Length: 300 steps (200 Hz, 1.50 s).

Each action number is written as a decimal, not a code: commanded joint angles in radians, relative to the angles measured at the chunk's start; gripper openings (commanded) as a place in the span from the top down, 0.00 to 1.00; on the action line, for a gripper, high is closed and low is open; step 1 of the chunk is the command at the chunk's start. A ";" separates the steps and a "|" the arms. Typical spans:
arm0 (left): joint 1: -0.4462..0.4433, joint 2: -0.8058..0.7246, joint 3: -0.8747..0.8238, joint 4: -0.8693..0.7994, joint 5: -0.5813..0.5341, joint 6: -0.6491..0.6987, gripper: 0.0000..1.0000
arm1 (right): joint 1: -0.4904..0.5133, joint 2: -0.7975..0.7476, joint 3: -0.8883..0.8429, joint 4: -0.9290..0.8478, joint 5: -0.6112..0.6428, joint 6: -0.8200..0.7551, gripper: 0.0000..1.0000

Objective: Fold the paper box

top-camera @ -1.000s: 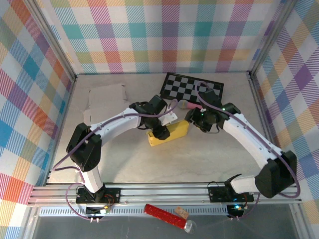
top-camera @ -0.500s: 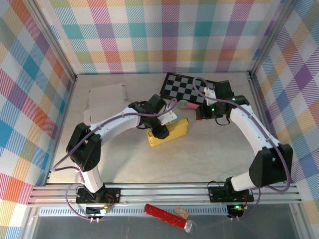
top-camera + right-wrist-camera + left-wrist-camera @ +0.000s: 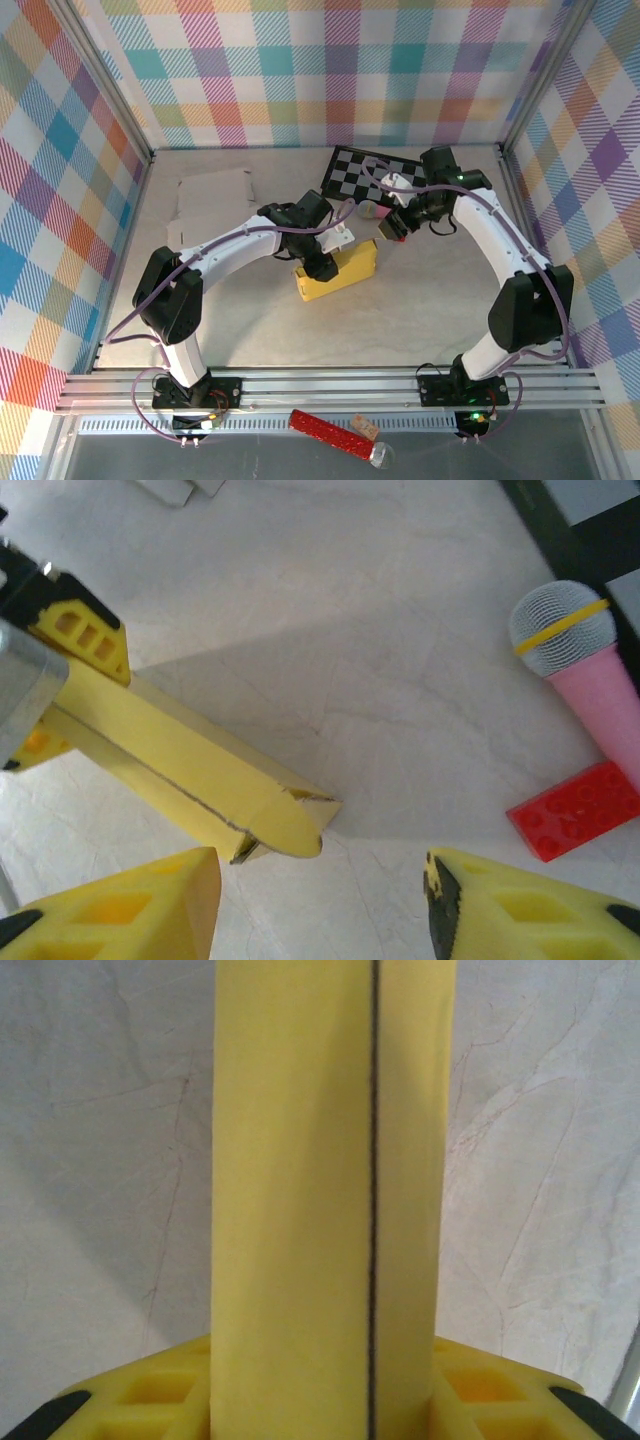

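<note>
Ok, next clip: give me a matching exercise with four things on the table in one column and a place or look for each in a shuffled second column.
Column one:
1 yellow paper box
2 pink microphone
3 red brick
4 checkerboard mat

Column two:
A black and white, flat at the far side of the table
B small and studded, lying next to the microphone
C clamped in the left gripper
D grey mesh head with a yellow band

Pairs: 1-C, 2-D, 3-B, 4-A
</note>
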 commanded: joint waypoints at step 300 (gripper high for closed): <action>0.009 -0.011 0.031 -0.063 0.032 0.026 0.65 | 0.117 0.108 0.037 -0.030 0.054 -0.149 0.66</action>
